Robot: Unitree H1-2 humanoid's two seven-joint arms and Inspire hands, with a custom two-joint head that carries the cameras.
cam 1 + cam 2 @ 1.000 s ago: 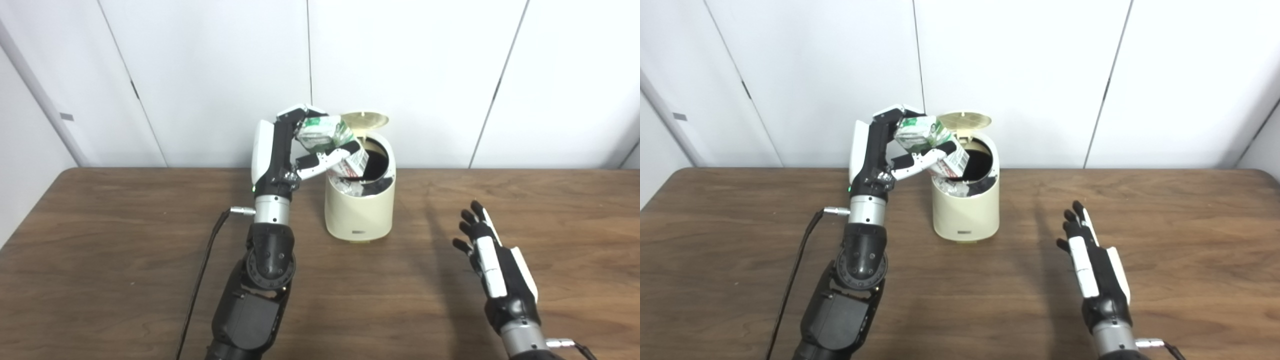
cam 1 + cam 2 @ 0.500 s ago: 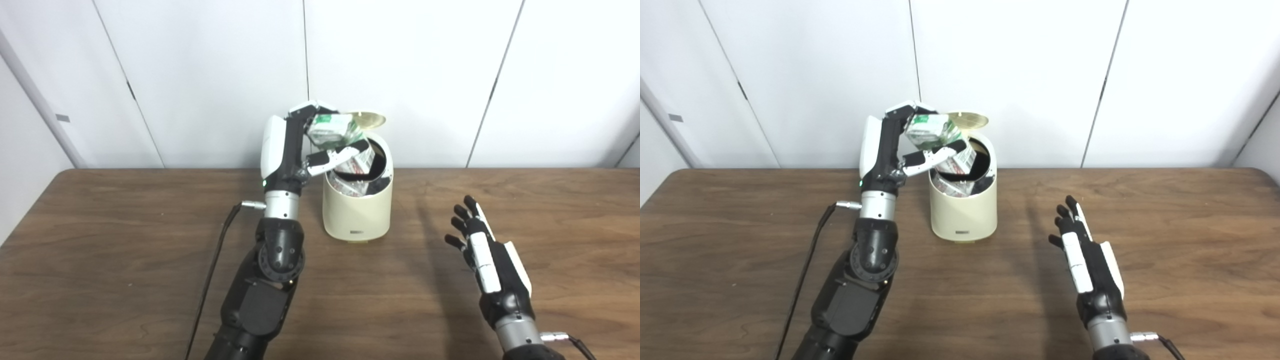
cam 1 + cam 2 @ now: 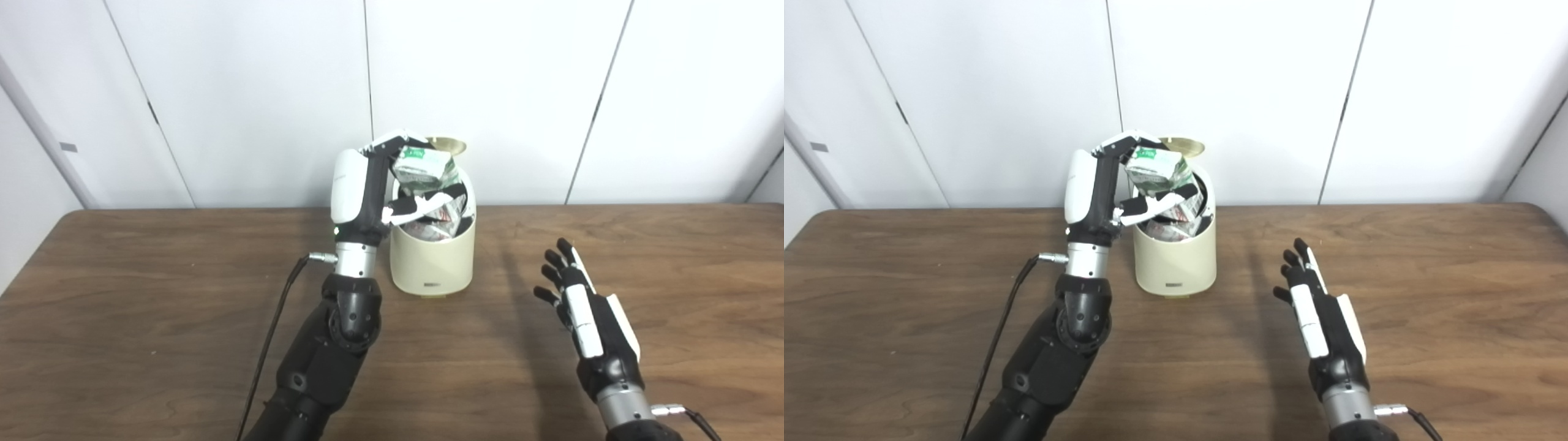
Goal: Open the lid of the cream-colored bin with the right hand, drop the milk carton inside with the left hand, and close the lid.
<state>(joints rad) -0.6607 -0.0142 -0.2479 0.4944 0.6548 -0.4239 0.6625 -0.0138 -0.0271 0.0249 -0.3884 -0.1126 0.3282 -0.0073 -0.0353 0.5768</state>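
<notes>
Holding the green-and-white crumpled milk carton [image 3: 422, 170] directly over the mouth of the cream-colored round plastic bin [image 3: 432, 257] at frame centre, with the left robot hand [image 3: 392, 184] clamped around it, thumb under and fingers over the top. Carried further right than a second ago, from beside the near-left rim to squarely above the opening, still at the same height, the carton's bottom edge now seeming to dip past the rim. Camera view shifted slightly as well, but none of that apparent travel belongs to the head. Standing up behind the carton at the far side of the bin, the round cream lid [image 3: 446, 144], mostly hidden now and open. Lying inside against the near wall, some pale crumpled shapes, perhaps rubbish or a reflection of the carton, too unclear to name. Hovering at lower right above the brown wooden tabletop [image 3: 153, 294], well apart from the bin, the right robot hand [image 3: 582, 309], fingers spread wide and empty, drawn a little nearer the bin than before. Judged: lid step done, carton placed for release; opening the left fingers comes next, then the right reaching to shut the lid
</notes>
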